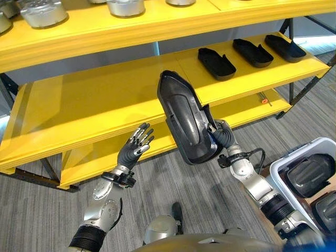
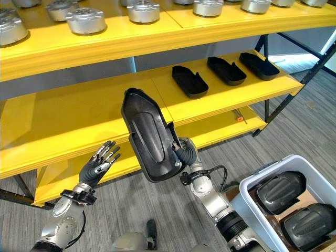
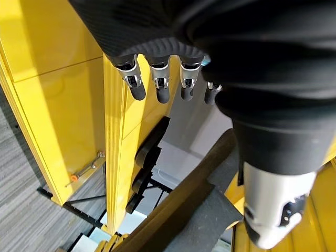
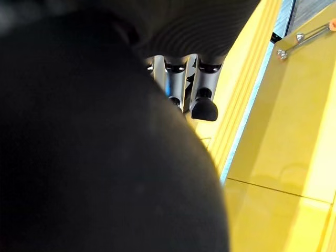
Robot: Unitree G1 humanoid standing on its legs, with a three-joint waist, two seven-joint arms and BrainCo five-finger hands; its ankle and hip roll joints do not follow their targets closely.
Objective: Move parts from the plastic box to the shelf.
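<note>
A long black moulded part (image 1: 185, 118) is held up in the air before the middle yellow shelf (image 1: 100, 102), and my right hand (image 1: 221, 134) is shut on its lower right edge. The same black part (image 4: 100, 157) looms dark and close in the right wrist view. Three like black parts (image 1: 216, 63) lie in a row on the right end of that shelf. My left hand (image 1: 135, 146) hovers open to the left of the held part, near the shelf's front edge, touching nothing. The white plastic box (image 2: 262, 181) at the lower right holds more black parts (image 2: 277, 191).
The top shelf (image 2: 105, 39) carries several round silver metal parts (image 2: 85, 20). A small tool with an orange tip (image 1: 263, 98) lies on the bottom shelf (image 1: 247, 110). Black shelf legs (image 1: 291, 79) stand at the right on grey carpet.
</note>
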